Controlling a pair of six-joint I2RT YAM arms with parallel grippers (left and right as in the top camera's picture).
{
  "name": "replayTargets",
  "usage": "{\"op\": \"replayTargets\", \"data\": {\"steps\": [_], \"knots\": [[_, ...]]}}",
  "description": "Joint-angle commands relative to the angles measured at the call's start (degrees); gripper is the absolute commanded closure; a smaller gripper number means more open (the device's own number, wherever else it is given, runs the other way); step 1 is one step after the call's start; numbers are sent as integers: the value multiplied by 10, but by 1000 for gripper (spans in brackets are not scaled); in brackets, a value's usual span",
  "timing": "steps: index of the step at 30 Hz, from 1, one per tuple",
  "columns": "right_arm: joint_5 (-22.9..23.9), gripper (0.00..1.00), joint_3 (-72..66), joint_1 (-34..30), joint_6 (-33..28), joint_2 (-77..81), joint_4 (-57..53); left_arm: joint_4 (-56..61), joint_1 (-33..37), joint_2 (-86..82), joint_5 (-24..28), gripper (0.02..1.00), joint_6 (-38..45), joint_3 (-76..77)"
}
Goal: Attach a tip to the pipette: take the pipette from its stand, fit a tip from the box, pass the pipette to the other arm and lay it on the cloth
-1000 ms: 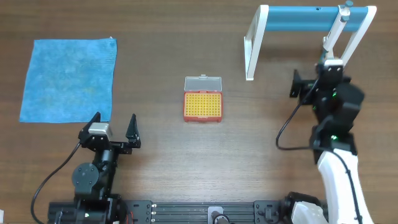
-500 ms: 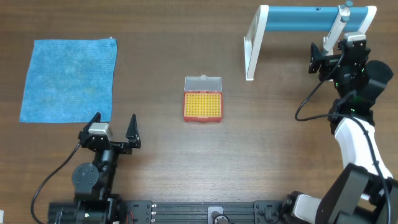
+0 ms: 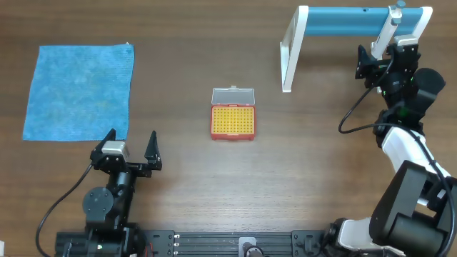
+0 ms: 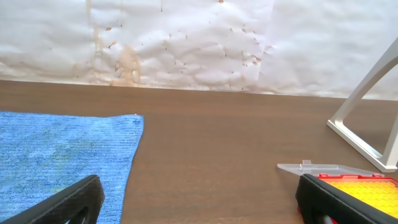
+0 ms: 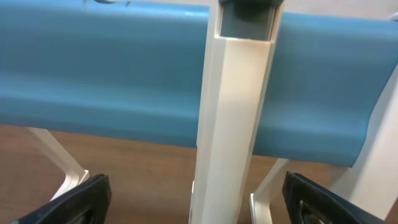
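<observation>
A slim white plastic pipette point(image 5: 233, 124) hangs from a blue-barred, white-framed stand point(image 3: 343, 21) at the brown wooden counter's point(image 3: 214, 185) far right, the right gripper point(image 5: 202, 202) spread wide either side of it, while the left gripper point(image 3: 131, 139), also spread, sits near a square blue cloth point(image 3: 78, 91) and an orange tip box point(image 3: 233, 121) lies mid-counter.

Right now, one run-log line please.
stage: pre-grasp | right gripper: open, lined up on pipette on stand | left gripper: open, beside cloth | tip box: open, mid-table
</observation>
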Motion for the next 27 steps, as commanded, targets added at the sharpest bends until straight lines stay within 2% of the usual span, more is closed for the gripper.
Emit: {"op": "replayTargets", "data": {"steps": [1,3,8,13,17,22,27], "knots": [[-3,128,9,-2,28,18,16,-4,-2,-2,9,20,5,-1],[-3,165,9,-2,28,18,17,-4,-2,-2,9,20,5,-1],[-3,347,9,-2,28,18,17,-4,-2,-2,9,20,5,-1],[-3,478,9,-2,28,18,17,-4,-2,-2,8,23,5,-1],[-3,540,9,-2,28,18,17,-4,-2,-2,9,20,5,-1],[-3,684,9,-2,28,18,17,-4,-2,-2,9,20,5,-1],[-3,733,9,-2,28,18,17,-4,-2,-2,8,20,5,-1]]}}
